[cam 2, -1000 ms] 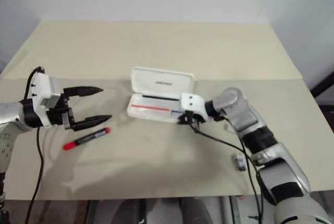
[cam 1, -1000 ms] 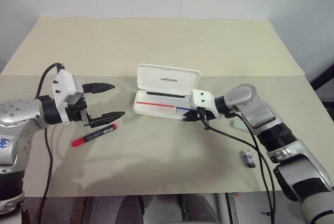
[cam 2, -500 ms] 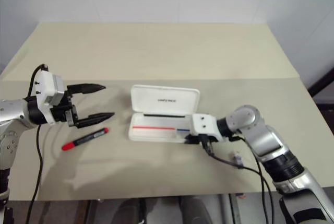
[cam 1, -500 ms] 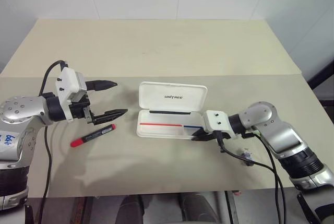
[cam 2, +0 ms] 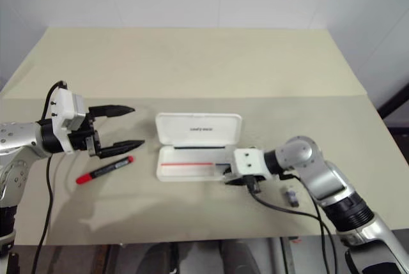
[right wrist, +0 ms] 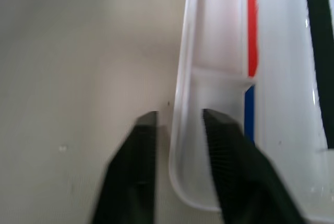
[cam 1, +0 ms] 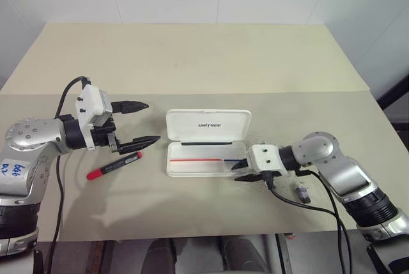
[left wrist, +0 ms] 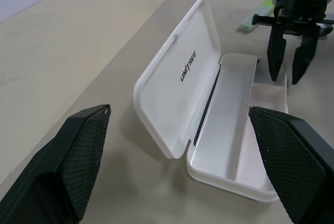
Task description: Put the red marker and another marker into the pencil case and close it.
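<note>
The pencil case (cam 1: 208,151) lies open in the middle of the table (cam 1: 192,57), its white lid tilted up at the back with small dark lettering on it. The tray holds no markers — only a red stripe and a short blue stripe run along its floor, with a dark line at the hinge. Its long axis runs across the table from left to right.

The red marker (cam 1: 115,165) lies on the table to the left of the case, apart from it. It is slim, with a black barrel, a red cap and a red end, and it lies at a slant, one end nearer the case and farther back.

The left gripper (cam 1: 146,122) hovers just above and behind the marker with its two black fingers spread wide, pointing toward the case.

The right gripper (cam 1: 242,171) is at the case's near right corner, its fingers partly apart — one inside the tray wall, one outside, straddling the rim (right wrist: 183,130).

A pale green marker (left wrist: 255,19) lies behind the right gripper. A small dark stubby object (cam 1: 303,192) sits on the table to the right of the case.
</note>
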